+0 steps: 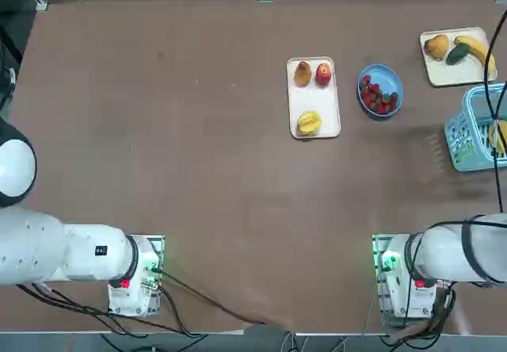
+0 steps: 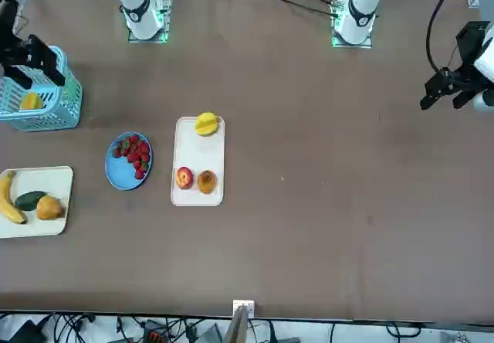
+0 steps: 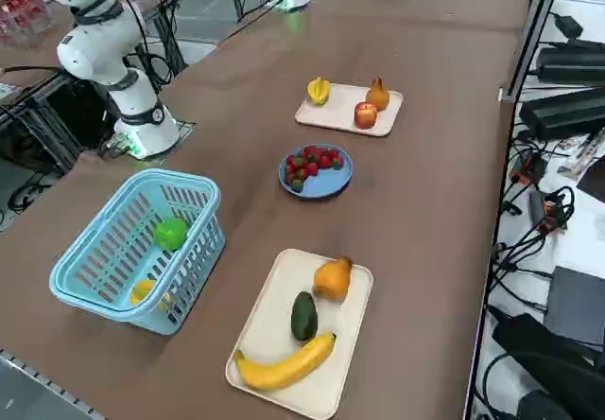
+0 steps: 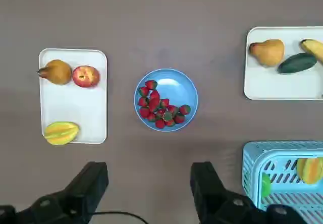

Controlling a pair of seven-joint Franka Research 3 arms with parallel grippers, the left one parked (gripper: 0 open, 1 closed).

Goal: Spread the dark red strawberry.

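Several red strawberries (image 4: 160, 109), some darker than others, lie heaped on one side of a blue plate (image 4: 176, 82) on the brown table. The same pile of strawberries (image 1: 380, 97) shows in the top view, right of centre, and as strawberries (image 3: 312, 163) in the right side view. My right gripper (image 4: 149, 186) hangs high above the table, short of the plate, open, with nothing between its black fingers (image 4: 91, 183). In the front view the gripper (image 2: 38, 59) hovers over the blue basket (image 2: 42, 96), well apart from the strawberries (image 2: 136, 155).
A white tray (image 4: 73, 108) with a pear, an apple and a star fruit lies beside the plate. A second tray (image 4: 272, 82) holds a pear, a dark green fruit and a banana. The basket (image 4: 282, 173) contains a yellow and a green fruit.
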